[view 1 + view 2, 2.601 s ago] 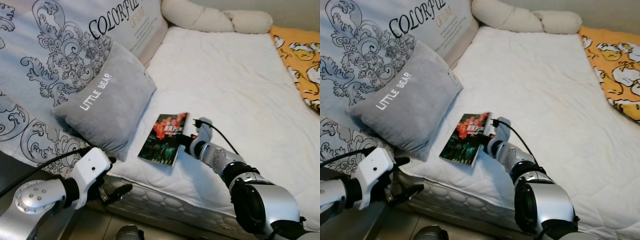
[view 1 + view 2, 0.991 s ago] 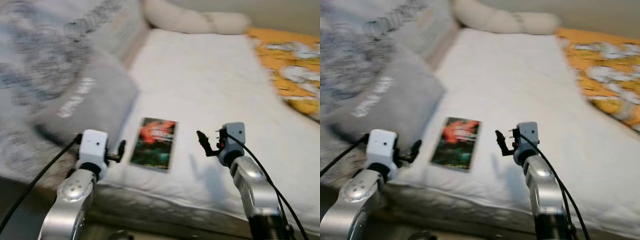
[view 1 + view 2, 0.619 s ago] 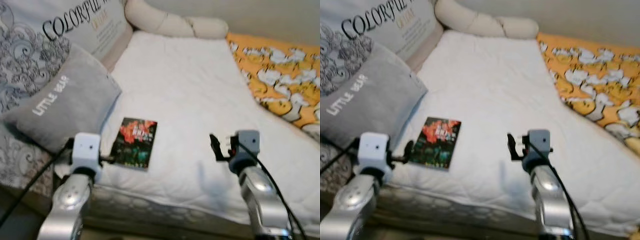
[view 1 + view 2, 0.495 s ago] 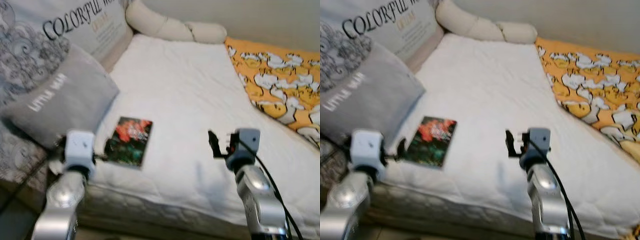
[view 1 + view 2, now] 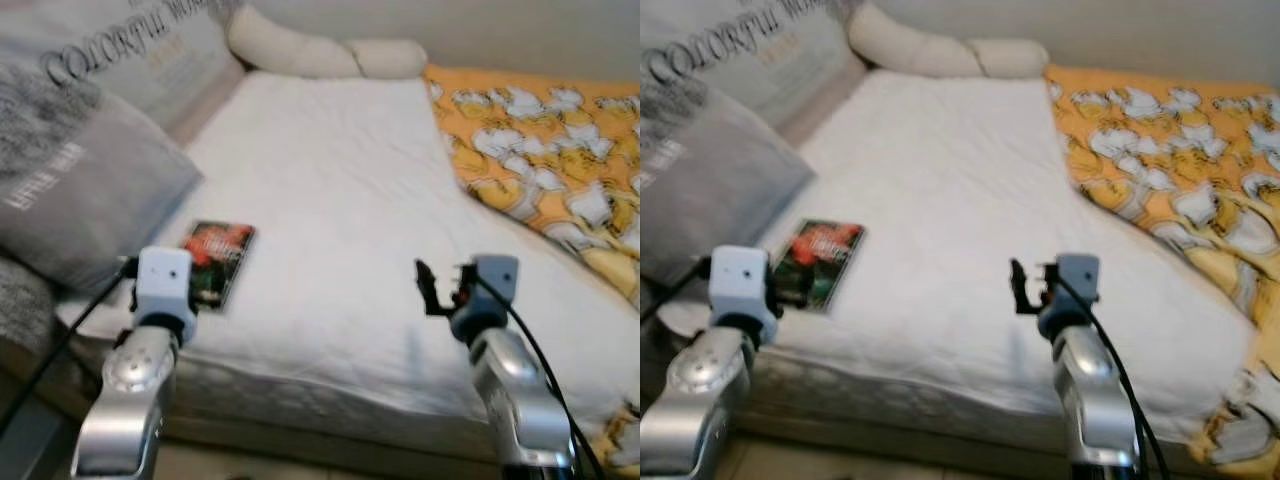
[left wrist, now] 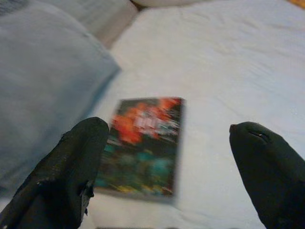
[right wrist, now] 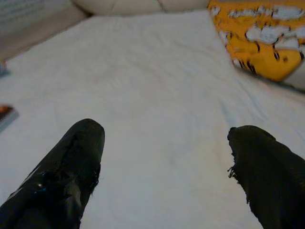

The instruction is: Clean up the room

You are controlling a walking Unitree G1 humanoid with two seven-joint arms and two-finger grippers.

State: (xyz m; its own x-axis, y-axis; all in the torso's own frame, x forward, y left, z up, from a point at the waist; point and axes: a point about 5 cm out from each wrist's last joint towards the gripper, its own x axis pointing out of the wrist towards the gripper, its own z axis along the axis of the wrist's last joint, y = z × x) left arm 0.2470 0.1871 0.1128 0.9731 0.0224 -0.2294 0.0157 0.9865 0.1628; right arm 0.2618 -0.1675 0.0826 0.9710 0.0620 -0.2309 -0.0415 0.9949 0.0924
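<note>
A: Where is the book [image 5: 215,262]?

B: Flat on the white bed [image 5: 330,200], near its front edge, just beside the grey pillow [image 5: 85,195]. The cover is dark with red on it; the print is too blurred to read.

A: And the left gripper [image 6: 171,162]?

B: Raised just short of the book, fingers spread wide with nothing between them. In the wrist view the book lies between the two fingertips [image 6: 81,157], apparently not touching either.

A: The right one?

B: The right gripper [image 7: 164,157] hovers over bare white sheet, well apart from the book, fingers also wide and empty.

A: Anything else on the bed?

B: An orange patterned blanket [image 5: 540,150] along the robot's right side, and a cream bolster [image 5: 310,55] at the far end.
</note>
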